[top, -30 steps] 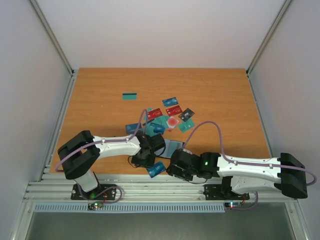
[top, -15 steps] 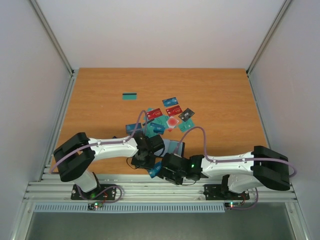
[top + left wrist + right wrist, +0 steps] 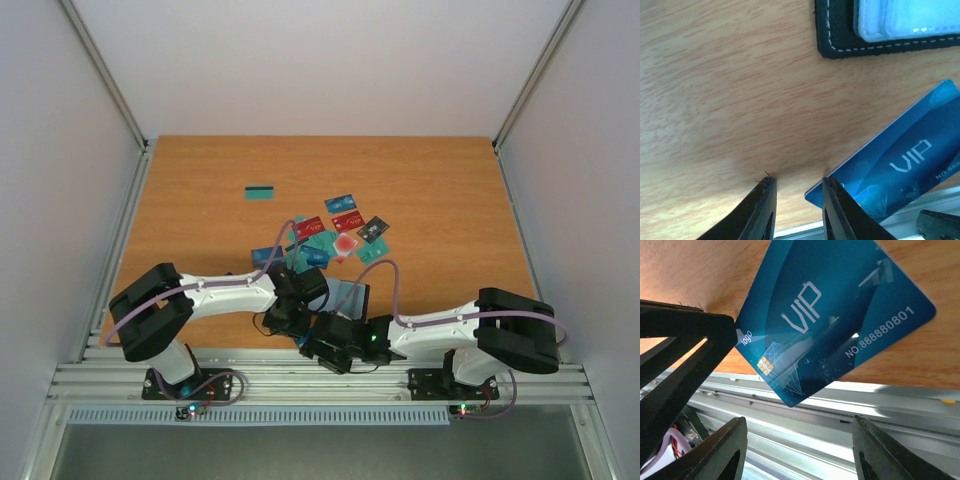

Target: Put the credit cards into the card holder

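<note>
A blue VIP credit card lies at the table's near edge, one corner hanging over the metal rail. My left gripper stands open with its tips down on the wood, and its right fingertip touches the card's edge. My right gripper is open wide just below the overhanging corner, with nothing between its fingers. The black card holder lies open beyond the left gripper, a pale card in its pocket. Several more credit cards are scattered mid-table behind the card holder.
A lone teal card lies farther back on the left. The aluminium rail runs along the table's near edge, right under the right gripper. Both arms crowd together at the front centre.
My right arm has swung left along the near edge up to the blue card, and its jaws have widened. The left gripper has hardly moved.
</note>
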`<state>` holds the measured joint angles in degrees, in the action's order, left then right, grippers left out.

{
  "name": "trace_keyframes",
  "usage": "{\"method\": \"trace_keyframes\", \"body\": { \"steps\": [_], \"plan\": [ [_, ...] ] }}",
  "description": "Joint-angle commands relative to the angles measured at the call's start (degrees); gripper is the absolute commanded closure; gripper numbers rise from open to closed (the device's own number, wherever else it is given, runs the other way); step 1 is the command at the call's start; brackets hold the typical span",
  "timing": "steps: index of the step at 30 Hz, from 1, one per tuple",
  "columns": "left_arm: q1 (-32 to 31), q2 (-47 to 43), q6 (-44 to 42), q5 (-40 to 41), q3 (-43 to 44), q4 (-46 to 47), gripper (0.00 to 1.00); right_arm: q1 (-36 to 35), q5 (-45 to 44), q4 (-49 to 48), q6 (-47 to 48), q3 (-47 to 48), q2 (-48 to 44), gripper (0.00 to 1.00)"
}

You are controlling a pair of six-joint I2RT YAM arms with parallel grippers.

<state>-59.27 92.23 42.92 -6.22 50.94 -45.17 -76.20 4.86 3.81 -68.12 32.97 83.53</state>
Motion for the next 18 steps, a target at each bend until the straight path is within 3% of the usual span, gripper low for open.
{"method": "trace_keyframes", "body": {
  "steps": [1,18],
  "plan": [
    [0.7,2.36,-2.81,-2.13,-0.53,2.68,0.73,-0.79,-1.8,-6.74,-3.75,-2.58,1.25,0.41],
    [0.82,3.84,-4.28,-6.63,-3.85,5.4,0.73,-0.79,-4.68,-13.23,-7.72,-5.31,5.26,0.48]
  ]
}}
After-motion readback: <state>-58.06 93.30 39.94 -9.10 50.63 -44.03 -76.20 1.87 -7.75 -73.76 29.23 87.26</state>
